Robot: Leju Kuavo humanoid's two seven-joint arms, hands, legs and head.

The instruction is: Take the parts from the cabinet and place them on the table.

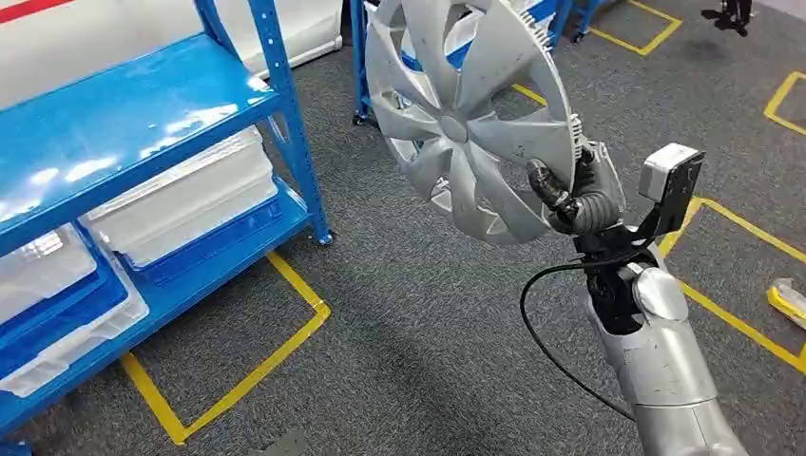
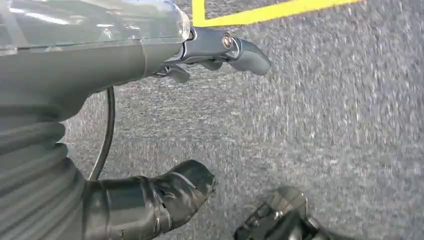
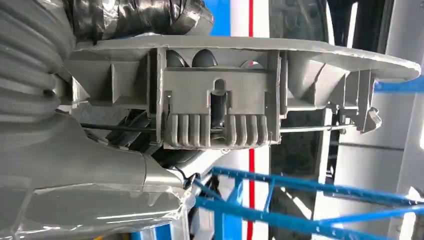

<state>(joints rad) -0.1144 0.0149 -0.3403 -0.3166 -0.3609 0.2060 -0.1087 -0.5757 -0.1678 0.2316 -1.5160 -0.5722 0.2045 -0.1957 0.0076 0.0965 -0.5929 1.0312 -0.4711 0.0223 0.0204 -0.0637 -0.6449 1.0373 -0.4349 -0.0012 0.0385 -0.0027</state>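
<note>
Right robot hand (image 1: pixel 577 195) grips the rim of a silver wheel cover (image 1: pixel 466 119), fingers wrapped over the edge, thumb on the front face. Cover is held up in the air, roughly upright and tilted, well clear of the floor and out of the blue cabinet (image 1: pixel 143 142). Right wrist view: the back of the wheel cover (image 3: pixel 240 90) with its clip ribs sits right against the robot hand (image 3: pixel 65 95), dark taped fingers (image 3: pixel 140 15) over the front side, so the grip looks firm.

Left robot hand (image 2: pixel 165 150) hangs over grey carpet (image 2: pixel 325 125), fingers apart, holding nothing.

Cabinet sits to the robot's left, with white trays (image 1: pixel 181 195) on its lower shelf. Yellow floor tape (image 1: pixel 238 380) marks bays on the carpet.

Step, as I judge it: pick is done, part is out of the cabinet, this is the carry phase. No table visible in any view, so the next move likely calls for turning or walking to find it, keeping the cover steady, then lowering it flat and releasing. Edge-only grip on a wide disc could let it swing or slip.
</note>
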